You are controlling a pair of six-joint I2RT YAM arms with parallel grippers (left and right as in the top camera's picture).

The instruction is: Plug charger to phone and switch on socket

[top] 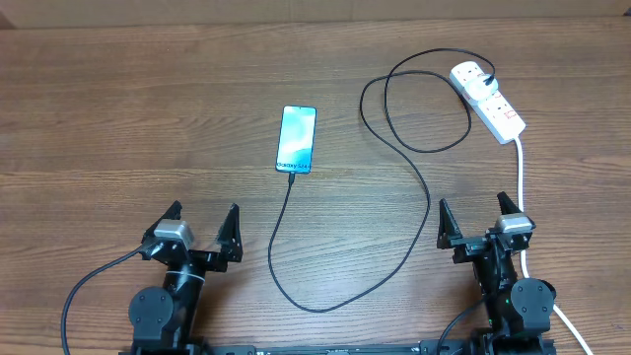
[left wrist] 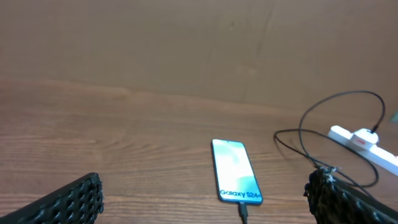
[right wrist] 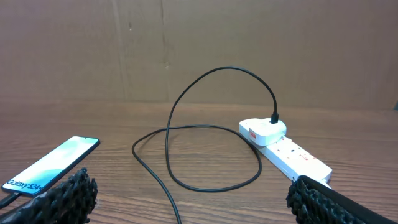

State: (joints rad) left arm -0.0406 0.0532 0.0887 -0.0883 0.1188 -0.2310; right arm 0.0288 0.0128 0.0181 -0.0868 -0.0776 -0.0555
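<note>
The phone [top: 297,138] lies mid-table with its blue screen lit; it also shows in the left wrist view [left wrist: 235,179] and the right wrist view [right wrist: 53,163]. The black charger cable [top: 419,187] has its tip in the phone's near end and loops round to a white plug seated in the socket [top: 490,102], a white power strip at the far right, also in the right wrist view [right wrist: 289,154]. My left gripper [top: 202,228] is open and empty at the near left. My right gripper [top: 480,222] is open and empty at the near right, well short of the socket.
The strip's thick white lead [top: 521,182] runs down the right side past my right arm. A brown cardboard wall [right wrist: 199,50] stands behind the table. The cable's loop [top: 325,296] lies between my two arms.
</note>
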